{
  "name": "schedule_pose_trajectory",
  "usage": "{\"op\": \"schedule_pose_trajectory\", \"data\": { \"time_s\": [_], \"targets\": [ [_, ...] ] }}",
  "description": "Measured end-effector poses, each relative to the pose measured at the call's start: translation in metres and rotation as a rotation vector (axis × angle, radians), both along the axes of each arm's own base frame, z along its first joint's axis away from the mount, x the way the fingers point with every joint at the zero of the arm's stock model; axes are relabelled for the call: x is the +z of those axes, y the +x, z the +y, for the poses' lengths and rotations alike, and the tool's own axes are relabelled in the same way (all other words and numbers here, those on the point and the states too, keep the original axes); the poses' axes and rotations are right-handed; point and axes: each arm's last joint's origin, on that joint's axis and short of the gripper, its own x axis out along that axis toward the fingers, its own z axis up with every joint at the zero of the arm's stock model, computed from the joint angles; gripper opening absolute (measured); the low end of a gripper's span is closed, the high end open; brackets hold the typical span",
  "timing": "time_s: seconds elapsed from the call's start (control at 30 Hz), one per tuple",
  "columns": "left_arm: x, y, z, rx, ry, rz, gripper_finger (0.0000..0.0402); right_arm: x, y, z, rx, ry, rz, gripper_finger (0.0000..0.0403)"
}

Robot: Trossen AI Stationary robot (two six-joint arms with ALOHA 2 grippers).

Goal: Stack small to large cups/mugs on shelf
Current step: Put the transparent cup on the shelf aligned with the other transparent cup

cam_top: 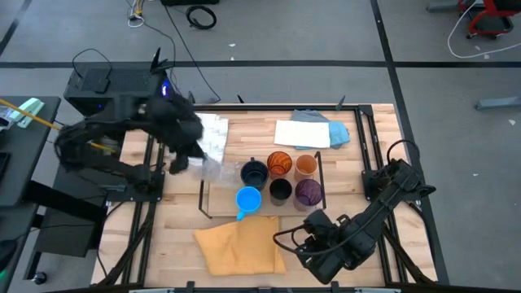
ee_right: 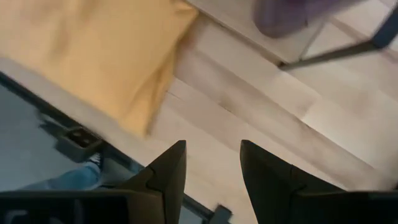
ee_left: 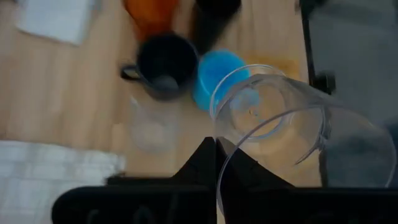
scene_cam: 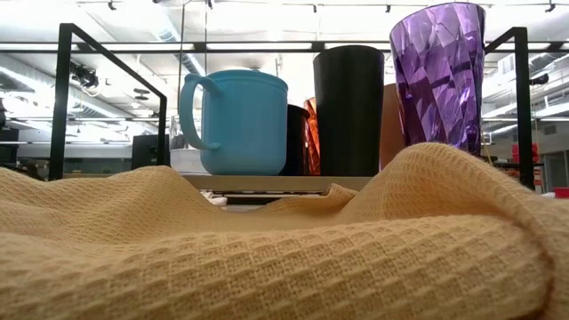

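Note:
On the shelf (cam_top: pixel 218 195) stand a dark navy mug (cam_top: pixel 254 172), two orange cups (cam_top: pixel 279 163) (cam_top: pixel 306 165), a black cup (cam_top: pixel 280 190), a purple cup (cam_top: pixel 308 193) and a blue handled mug (cam_top: pixel 248 199). My left gripper (cam_top: pixel 189 159), over the shelf's left end, is shut on a clear glass (ee_left: pixel 280 124). Another small clear glass (ee_left: pixel 149 127) stands below, beside the navy mug (ee_left: pixel 165 65). My right gripper (ee_right: pixel 211 168) hangs open and empty over bare table near the front edge, between the yellow cloth (ee_right: pixel 93 56) and the shelf's near right corner. My left gripper pinches the clear glass's wall at its rim (ee_left: pixel 217 155), one finger inside the glass and one outside. The fingers slant down from the table's left side. The glass is lifted clear and tilted, its mouth toward the gripper.
A yellow cloth (cam_top: pixel 240 244) lies at the front, a white patterned cloth (cam_top: pixel 213 134) behind the shelf's left end, a white cloth (cam_top: pixel 301 133) and a blue one (cam_top: pixel 335 130) at the back. Black frame rails (cam_top: pixel 366 138) run along both table sides.

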Motion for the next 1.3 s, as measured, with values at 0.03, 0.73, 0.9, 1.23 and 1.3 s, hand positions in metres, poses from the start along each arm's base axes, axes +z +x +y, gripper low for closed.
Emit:
{"op": "schedule_pose_trajectory", "data": {
  "time_s": [0.03,0.73,0.9,1.23,1.3],
  "targets": [
    [-0.005,0.007,-0.006,-0.034,0.003,0.043,0.0006,-0.003,-0.001,0.0,-0.007,0.001,0.018,0.0156],
    [-0.088,0.1,-0.061,-0.222,0.27,0.425,0.0006,-0.037,-0.037,0.03,0.007,0.012,0.197,0.0156],
    [-0.095,0.106,-0.062,-0.24,0.277,0.443,0.0016,-0.037,-0.037,0.029,0.008,-0.01,0.18,0.0156],
    [-0.109,0.118,-0.069,-0.281,0.267,0.474,0.0018,-0.037,-0.035,0.027,0.035,-0.024,0.169,0.0156],
    [-0.113,0.12,-0.07,-0.292,0.267,0.488,0.0018,-0.037,-0.034,0.027,0.038,-0.024,0.168,0.0156]
  ]
}}
